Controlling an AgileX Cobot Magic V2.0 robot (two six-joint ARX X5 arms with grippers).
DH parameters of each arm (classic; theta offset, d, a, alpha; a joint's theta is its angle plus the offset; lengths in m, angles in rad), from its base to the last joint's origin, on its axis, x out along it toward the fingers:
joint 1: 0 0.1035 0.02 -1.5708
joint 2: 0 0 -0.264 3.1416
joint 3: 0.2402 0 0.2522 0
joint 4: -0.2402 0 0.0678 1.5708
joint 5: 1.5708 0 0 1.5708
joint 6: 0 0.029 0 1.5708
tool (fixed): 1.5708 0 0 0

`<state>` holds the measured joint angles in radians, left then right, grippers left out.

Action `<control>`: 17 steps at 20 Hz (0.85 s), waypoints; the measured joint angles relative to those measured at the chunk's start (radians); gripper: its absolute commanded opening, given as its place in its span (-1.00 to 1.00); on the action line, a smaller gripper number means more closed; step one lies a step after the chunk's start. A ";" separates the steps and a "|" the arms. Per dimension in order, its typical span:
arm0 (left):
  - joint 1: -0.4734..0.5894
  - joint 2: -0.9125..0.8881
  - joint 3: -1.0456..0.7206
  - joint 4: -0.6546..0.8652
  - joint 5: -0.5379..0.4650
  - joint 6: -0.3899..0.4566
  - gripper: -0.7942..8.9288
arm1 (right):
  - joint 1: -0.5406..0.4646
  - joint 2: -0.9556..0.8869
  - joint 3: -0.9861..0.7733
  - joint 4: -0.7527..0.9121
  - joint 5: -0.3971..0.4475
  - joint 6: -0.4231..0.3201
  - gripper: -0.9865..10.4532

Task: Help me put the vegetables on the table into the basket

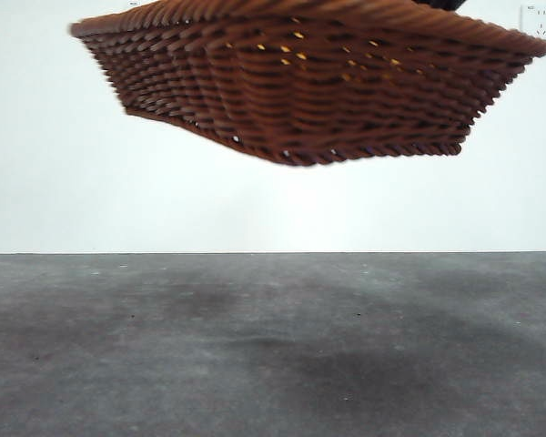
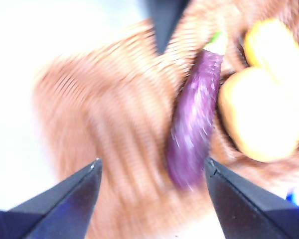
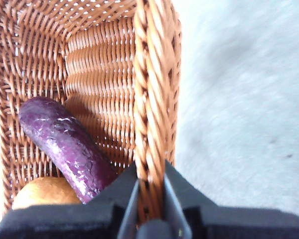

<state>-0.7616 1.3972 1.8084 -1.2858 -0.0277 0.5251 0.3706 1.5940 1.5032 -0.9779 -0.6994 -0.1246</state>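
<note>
The brown woven basket (image 1: pixel 300 82) hangs tilted in the air, well above the grey table (image 1: pixel 255 346). My right gripper (image 3: pixel 150 174) is shut on the basket's braided rim (image 3: pixel 149 99). Inside lie the purple eggplant (image 3: pixel 65 144) and the brown-orange potato (image 3: pixel 45 191). The blurred left wrist view shows the basket (image 2: pixel 114 124) with the eggplant (image 2: pixel 194 124), the large potato (image 2: pixel 256 119) and the smaller yellow one (image 2: pixel 274 50). My left gripper (image 2: pixel 152 172) is open and empty.
A white wall stands behind the table. A dark shadow lies on the table (image 1: pixel 346 364) under the basket. A black arm tip (image 1: pixel 446 4) shows above the basket's rim at the top right.
</note>
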 measured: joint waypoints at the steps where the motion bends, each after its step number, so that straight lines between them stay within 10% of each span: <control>1: 0.024 -0.048 0.000 0.000 0.000 -0.047 -0.13 | -0.028 0.000 0.000 0.002 -0.027 0.023 -0.85; 5: 0.084 -0.211 0.000 -0.027 0.000 -0.207 -0.20 | -0.171 0.000 0.000 -0.036 -0.041 0.059 -0.85; 8: 0.089 -0.299 0.000 -0.031 0.000 -0.231 -0.85 | -0.319 0.000 0.000 -0.047 -0.031 0.063 -0.85; 17: 0.090 -0.420 0.000 -0.031 0.000 -0.303 -0.85 | -0.509 0.000 -0.118 0.123 0.094 0.058 -0.85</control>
<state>-0.6712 0.9768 1.8084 -1.3167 -0.0273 0.2226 -0.1379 1.5944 1.3849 -0.8551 -0.6052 -0.0666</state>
